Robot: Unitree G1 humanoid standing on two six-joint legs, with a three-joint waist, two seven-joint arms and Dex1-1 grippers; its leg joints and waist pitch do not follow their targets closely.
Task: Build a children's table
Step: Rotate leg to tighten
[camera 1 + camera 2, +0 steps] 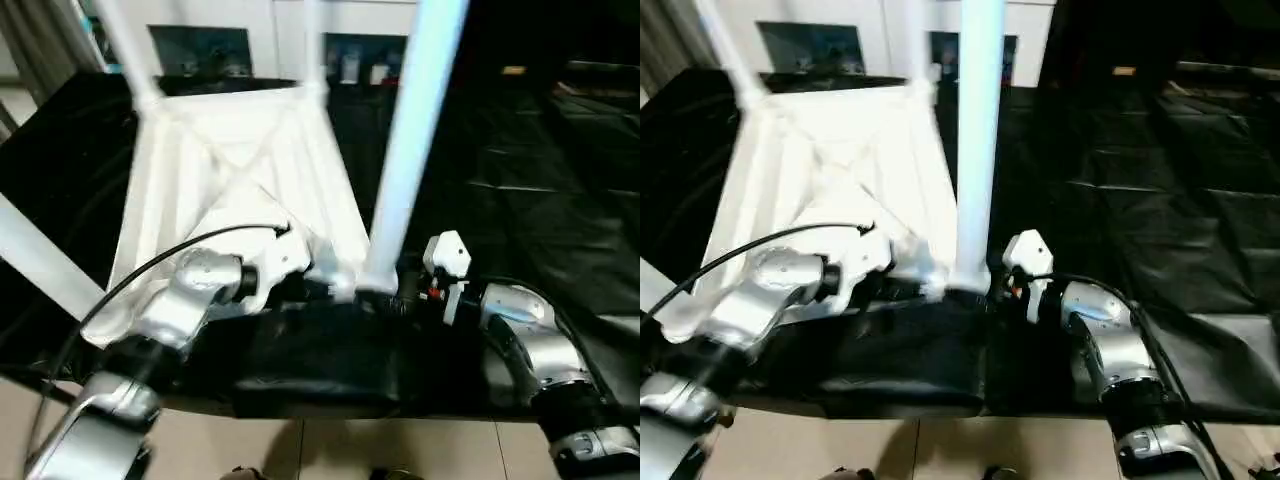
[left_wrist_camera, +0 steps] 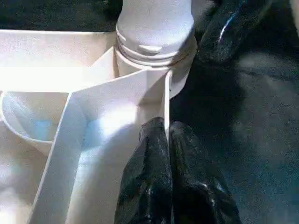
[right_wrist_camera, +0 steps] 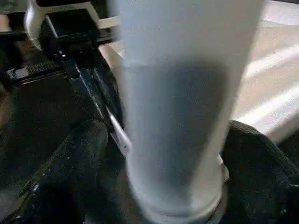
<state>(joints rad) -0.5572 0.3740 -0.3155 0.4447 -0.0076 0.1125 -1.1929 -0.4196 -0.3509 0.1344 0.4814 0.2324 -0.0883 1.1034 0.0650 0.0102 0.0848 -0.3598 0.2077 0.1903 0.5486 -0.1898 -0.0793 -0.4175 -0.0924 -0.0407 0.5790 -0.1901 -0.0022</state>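
Now the table top (image 1: pixel 240 190) lies underside up on the black-covered counter (image 1: pixel 520 190), ribs showing, filling the head view from about nine to twelve o'clock. At its near corner socket a leg (image 1: pixel 410 150) stands upright. The left tool (image 2: pixel 167 140), fingers pressed together, pinches the top's thin edge wall beside that socket. The right tool (image 3: pixel 154 154) straddles the leg's base, fingers (image 3: pixel 70 163) spread wide either side.
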